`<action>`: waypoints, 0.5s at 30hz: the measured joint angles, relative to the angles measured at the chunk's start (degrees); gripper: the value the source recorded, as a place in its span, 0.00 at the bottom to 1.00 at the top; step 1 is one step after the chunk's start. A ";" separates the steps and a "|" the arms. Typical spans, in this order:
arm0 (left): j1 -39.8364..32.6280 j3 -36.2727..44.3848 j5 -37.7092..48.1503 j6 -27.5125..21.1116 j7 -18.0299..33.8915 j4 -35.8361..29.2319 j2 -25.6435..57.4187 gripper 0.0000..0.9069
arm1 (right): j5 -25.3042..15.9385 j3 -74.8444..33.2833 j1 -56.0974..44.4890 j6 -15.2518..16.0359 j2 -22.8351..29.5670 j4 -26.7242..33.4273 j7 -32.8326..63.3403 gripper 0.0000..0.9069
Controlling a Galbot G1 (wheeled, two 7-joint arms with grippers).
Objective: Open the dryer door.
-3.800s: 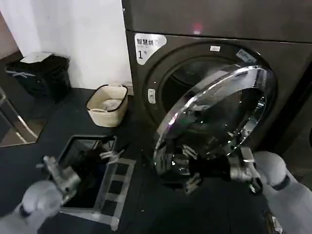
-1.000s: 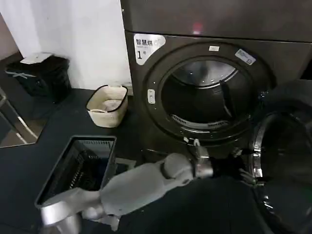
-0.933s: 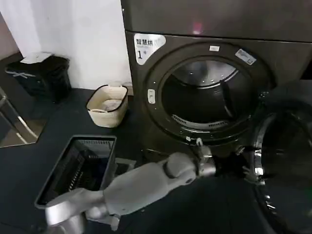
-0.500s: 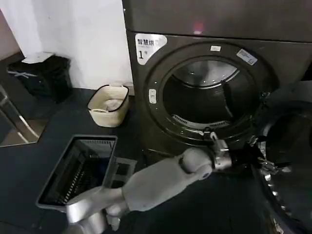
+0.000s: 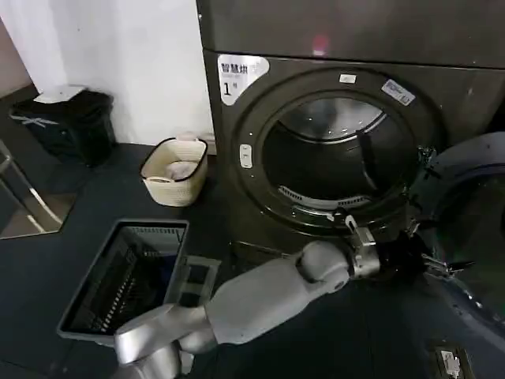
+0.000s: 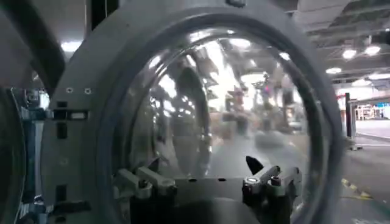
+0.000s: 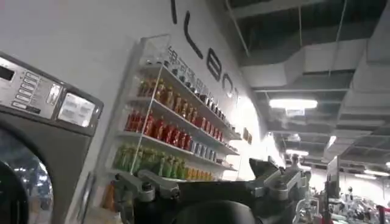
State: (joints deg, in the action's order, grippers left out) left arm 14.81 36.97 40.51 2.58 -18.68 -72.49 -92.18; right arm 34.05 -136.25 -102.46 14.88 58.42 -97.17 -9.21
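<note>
A: What does the head view give us?

B: The dryer (image 5: 316,47), dark grey, with its round drum opening (image 5: 335,158) uncovered. The dryer door (image 5: 473,237) is swung out to the right, running past the right edge of the picture. The left arm reaches across low in front of the machine, and the left gripper (image 5: 430,264) sits at the door's near edge.

A: Fingers?

B: There they are a dark blur. The left wrist view is clearer: the left gripper (image 6: 207,185) has its two fingers spread wide apart, holding nothing, right up against the door's inner face (image 6: 183,122), a grey ring around a bulging glass centre that mirrors ceiling lights.

A: And the right gripper?

B: The right wrist view has the right gripper (image 7: 207,182) with fingers spread and empty, pointing up toward a ceiling and shelves of bottles (image 7: 164,140), with another machine's control panel (image 7: 49,100) beside it.

A: Room to move?

B: On the left floor stand a grey laundry basket (image 5: 87,312), a cream basket (image 5: 173,170) farther back by the white wall, and a black bin (image 5: 67,122). All are well apart from the door.
</note>
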 joint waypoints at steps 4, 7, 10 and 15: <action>0.08 0.20 0.33 -0.04 -0.05 0.00 -0.01 1.00 | -0.03 -0.05 -0.01 -0.49 -0.03 0.14 0.27 1.00; 0.11 0.35 1.23 -0.05 -0.35 0.00 -0.01 1.00 | 0.02 -0.08 -0.01 -0.72 -0.04 0.08 0.48 1.00; 0.12 0.56 2.00 0.20 -0.69 0.00 -0.02 1.00 | 0.09 -0.07 -0.03 -0.72 -0.12 0.04 0.95 1.00; 0.26 1.00 2.67 0.49 -0.67 -0.40 -0.02 1.00 | 0.11 0.19 0.00 -1.00 -0.18 0.29 1.08 1.00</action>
State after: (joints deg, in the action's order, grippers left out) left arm 15.07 37.97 43.18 3.07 -19.36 -72.89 -92.19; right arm 34.16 -136.07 -102.46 13.88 58.24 -96.88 -8.12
